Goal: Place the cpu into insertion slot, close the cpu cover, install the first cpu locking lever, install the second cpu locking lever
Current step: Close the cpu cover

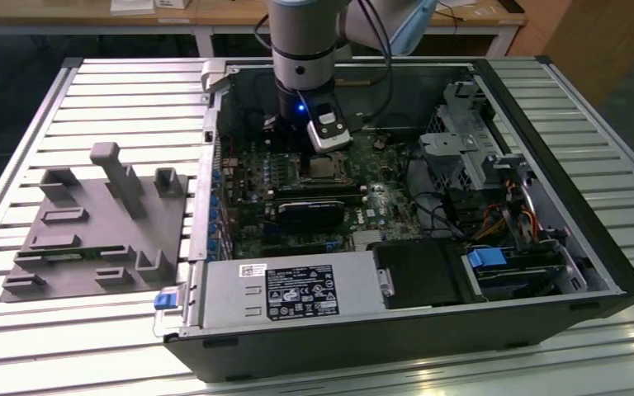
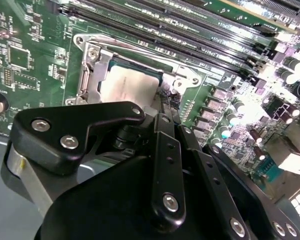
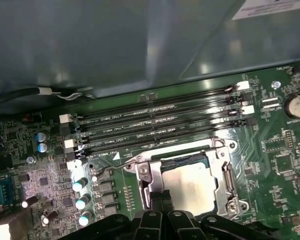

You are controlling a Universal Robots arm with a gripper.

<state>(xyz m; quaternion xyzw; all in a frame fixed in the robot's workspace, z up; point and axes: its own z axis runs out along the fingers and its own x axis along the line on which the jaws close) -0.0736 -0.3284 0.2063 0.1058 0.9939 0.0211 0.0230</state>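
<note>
Since the chip (image 3: 190,187) lies flat in its socket (image 3: 184,161) with the metal cover (image 3: 225,172) framing it, handling looks delicate: light, stiff, likely fragile underneath, best touched at the edges only. At the socket's edge the gripper (image 3: 160,196) has its fingers pressed together, nothing visible between them. Green board (image 3: 280,165) inside open computer case (image 1: 560,272) on slatted table (image 1: 108,91); tight quarters.

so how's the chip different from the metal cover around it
The chip is a solid square with a dull, pale grey top; the cover is a shinier silver frame with a square window. The chip sits inside that window; the cover runs around it and reaches wider. Both look metal and lie flat on the green board.
</note>
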